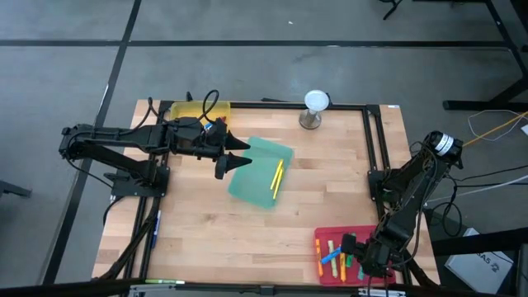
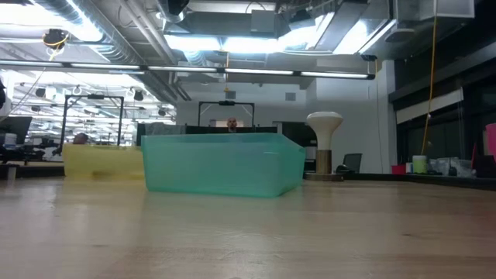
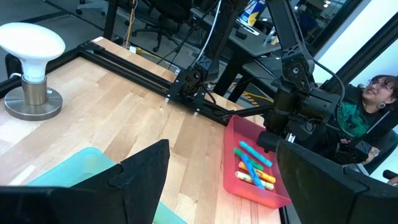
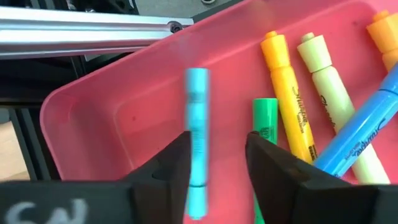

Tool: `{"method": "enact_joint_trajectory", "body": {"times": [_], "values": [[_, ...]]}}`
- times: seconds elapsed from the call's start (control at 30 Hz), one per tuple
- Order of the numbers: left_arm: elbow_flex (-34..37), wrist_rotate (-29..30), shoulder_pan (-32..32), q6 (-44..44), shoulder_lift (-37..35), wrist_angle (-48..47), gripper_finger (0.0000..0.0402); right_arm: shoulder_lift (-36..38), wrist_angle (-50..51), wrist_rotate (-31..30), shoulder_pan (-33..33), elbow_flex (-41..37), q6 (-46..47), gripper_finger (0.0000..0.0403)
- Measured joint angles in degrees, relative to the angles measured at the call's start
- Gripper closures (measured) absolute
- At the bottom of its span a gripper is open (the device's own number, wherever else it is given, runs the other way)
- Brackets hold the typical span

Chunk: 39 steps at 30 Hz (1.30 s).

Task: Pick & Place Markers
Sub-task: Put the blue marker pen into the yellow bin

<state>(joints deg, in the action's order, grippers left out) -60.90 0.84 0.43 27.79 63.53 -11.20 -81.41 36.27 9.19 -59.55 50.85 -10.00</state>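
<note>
My right gripper point(image 4: 217, 146) points down into the red tray point(image 4: 112, 106) at the table's near right corner point(image 1: 330, 235), fingers apart. A teal marker point(image 4: 198, 124), blurred, shows at the fingers. Orange point(image 4: 287, 93), pale yellow point(image 4: 329, 87), green point(image 4: 266, 124) and blue point(image 4: 360, 130) markers lie on the tray floor. My left gripper point(image 1: 238, 157) hovers open over the left edge of the green tray point(image 1: 262, 172). That tray holds yellow markers point(image 1: 277, 176). My right gripper's two fingers point down from above, and the teal marker's barrel shows next to one finger, with a gap to the other. Whether that finger touches the marker, I cannot tell.
A yellow tray point(image 1: 198, 110) sits at the far left under my left arm. A white mushroom-shaped lamp point(image 1: 316, 107) stands at the far edge. Black frame rails point(image 1: 373, 140) run along the table's sides. A person point(image 3: 367, 106) sits beyond the right edge.
</note>
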Motion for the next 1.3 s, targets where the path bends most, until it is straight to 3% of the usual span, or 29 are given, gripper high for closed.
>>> {"method": "enact_joint_trajectory", "body": {"times": [0.3,0.53,0.8,1.0,1.3], "values": [[0.00,-0.84,0.00,0.74,0.00,-0.01,0.0114,0.02,-1.15,-3.37,0.04,0.00,2.35,0.0199],[0.00,-8.03,-0.02,6.48,0.00,-1.48,0.0114,0.02,-2.98,-20.26,1.48,0.00,9.67,0.0194],[-0.02,-12.59,-4.62,16.00,0.00,-13.71,0.0114,0.02,-3.03,-35.07,5.91,0.00,22.32,0.0194],[-0.02,-9.83,-11.00,22.88,0.00,-25.85,0.0114,0.02,-4.29,-43.77,10.03,0.00,28.15,0.0194],[-0.02,1.89,-20.54,25.39,0.00,-37.43,0.0114,0.04,-14.26,-44.12,15.76,0.01,39.12,0.0194]]}}
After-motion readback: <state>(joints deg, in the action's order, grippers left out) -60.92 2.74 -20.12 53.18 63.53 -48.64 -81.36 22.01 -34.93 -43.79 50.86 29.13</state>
